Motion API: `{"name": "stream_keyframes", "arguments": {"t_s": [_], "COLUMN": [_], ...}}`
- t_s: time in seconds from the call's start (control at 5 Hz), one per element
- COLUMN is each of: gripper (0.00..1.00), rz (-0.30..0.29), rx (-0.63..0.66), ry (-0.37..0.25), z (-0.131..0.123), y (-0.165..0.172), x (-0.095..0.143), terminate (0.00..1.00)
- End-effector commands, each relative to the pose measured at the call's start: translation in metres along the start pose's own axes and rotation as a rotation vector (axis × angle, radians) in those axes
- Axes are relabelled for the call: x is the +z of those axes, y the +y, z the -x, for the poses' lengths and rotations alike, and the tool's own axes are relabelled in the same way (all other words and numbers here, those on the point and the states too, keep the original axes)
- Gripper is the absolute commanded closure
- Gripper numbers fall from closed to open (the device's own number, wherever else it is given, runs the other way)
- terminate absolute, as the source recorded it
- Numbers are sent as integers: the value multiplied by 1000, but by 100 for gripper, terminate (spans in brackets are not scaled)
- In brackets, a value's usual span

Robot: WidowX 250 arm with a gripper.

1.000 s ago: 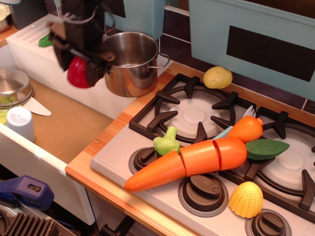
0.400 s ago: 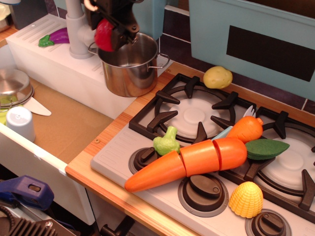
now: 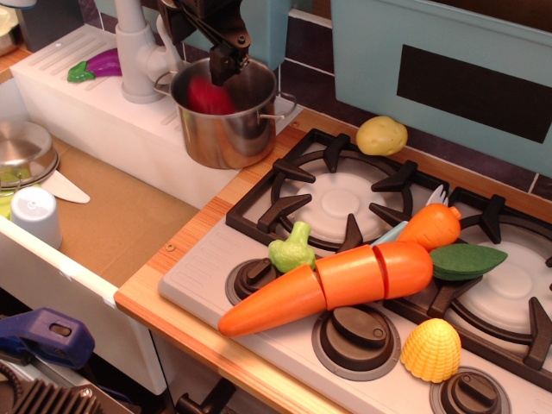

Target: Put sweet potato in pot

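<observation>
Toy kitchen counter: a white stove [image 3: 216, 285] carries a big sliced carrot [image 3: 332, 285], while the steel pot [image 3: 226, 121] stands on the white ledge beside it. Into the pot drops the blurred sweet potato [image 3: 207, 95]. Above its rim hangs the gripper [image 3: 226, 60], fingers apart, holding nothing.
</observation>
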State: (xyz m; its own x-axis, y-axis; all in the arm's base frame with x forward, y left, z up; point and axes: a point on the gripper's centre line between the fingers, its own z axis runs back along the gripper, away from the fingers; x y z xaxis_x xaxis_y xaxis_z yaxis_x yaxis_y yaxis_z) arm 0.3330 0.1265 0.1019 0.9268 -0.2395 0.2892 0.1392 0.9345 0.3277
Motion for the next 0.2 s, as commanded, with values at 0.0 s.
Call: {"name": "stream_keyframes", "arguments": {"t_s": [0.0], "gripper": [0], "rz": [0], "rx": [11], "ry": [-40], "z": [-5], "y": [8], "x": [4], "terminate": [100]}}
